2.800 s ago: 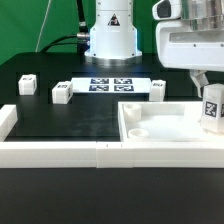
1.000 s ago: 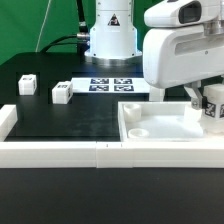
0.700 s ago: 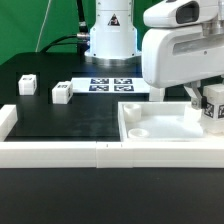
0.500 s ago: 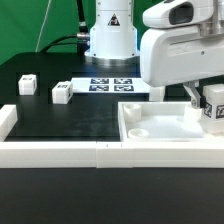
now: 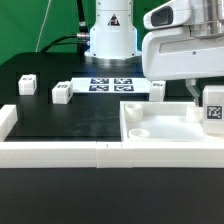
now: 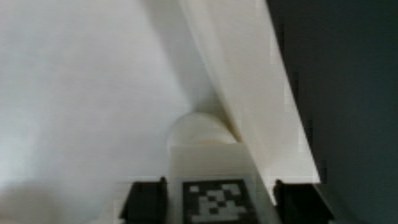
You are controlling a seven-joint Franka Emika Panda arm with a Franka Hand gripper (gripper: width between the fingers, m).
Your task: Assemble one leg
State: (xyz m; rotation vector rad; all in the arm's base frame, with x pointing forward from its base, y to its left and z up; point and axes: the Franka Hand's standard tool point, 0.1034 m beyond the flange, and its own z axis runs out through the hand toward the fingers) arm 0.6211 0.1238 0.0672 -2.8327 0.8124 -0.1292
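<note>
The black bench [image 5: 70, 122] carries the marker board [image 5: 112, 84], a first leg [image 5: 27, 84], a second leg [image 5: 62, 93] near it, a third leg [image 5: 158, 89] just beside the board, the large white panel [image 5: 150, 128] and a white rail [image 5: 50, 150] along the front.

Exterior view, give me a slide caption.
The gripper holds one tagged white leg at the large white panel's corner, exterior view's right.

At the tabletop's edge on the exterior view's right, the picture's border is cutting off the leg [image 5: 213, 108]. In the wrist view we are seeing its tag blurred, and the fingers [image 6: 146, 200] of the gripper [image 6: 217, 202] pinching it are showing only as dark slivers.
</note>
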